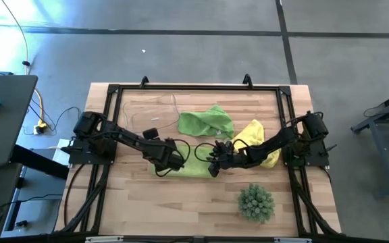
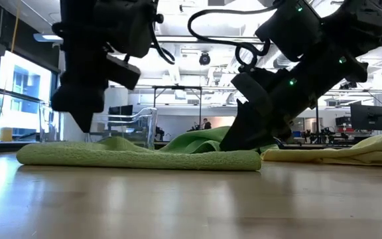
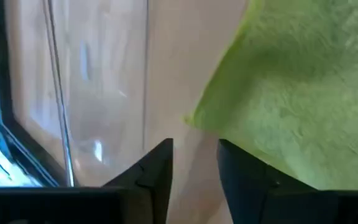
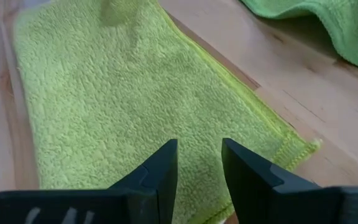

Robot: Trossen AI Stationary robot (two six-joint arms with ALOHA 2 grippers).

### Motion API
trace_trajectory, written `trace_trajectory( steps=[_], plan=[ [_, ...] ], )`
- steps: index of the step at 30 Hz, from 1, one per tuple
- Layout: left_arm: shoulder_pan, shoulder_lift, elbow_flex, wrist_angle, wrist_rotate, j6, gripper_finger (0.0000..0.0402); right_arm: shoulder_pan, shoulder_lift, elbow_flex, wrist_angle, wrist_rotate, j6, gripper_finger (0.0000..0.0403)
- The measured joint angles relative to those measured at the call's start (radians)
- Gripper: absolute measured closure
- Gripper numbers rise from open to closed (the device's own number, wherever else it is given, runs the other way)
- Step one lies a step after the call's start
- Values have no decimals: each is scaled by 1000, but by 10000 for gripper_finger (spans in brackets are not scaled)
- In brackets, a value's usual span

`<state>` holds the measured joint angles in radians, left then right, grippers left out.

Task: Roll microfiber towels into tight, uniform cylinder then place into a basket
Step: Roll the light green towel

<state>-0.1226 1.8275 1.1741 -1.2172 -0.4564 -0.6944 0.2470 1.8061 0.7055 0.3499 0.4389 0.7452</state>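
Towel work centres on a lime green microfiber cloth (image 1: 193,167) lying flat on the pale wooden table (image 1: 147,209), folded into a long low band; from table height it (image 2: 138,157) shows as a thick flattened strip, not yet rolled. That flat, narrow shape looks like the preparation for rolling from one end.

At its one end the left gripper (image 1: 174,160) hangs just above the cloth's edge, its two dark fingers (image 3: 151,171) a little apart with nothing between them; the wrist picture shows the towel's corner (image 3: 303,93) beside the fingers rather than in them. At the other end the right gripper (image 1: 216,160) leans down over the band, fingers (image 4: 157,168) likewise parted and empty, close over the nap (image 4: 123,93). Stationing one tool at each end probably serves to keep the strip straight while one end is curled over.

Behind the band lies a second lime green cloth (image 1: 206,122), crumpled in a heap, and just beside it a bright yellow cloth (image 1: 255,138) partly under the right arm; both wait their turn.

Farther left stands the clear plastic rectangular basket (image 1: 159,115), empty as far as can be seen. A spiky green ball-shaped plant (image 1: 256,202) sits near the front edge, well apart from the work.
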Motion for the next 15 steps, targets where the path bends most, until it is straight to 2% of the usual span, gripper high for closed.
trace_trajectory(
  steps=[6,11,15],
  plan=[
    [-23,0,41,23,49,48,281,4,0,0,85,-88,18,286],
    [-39,0,21,224,98,197,289,33,0,0,99,-142,33,286],
    [-42,0,-29,380,179,269,293,63,0,0,65,-159,44,286]
  ],
)
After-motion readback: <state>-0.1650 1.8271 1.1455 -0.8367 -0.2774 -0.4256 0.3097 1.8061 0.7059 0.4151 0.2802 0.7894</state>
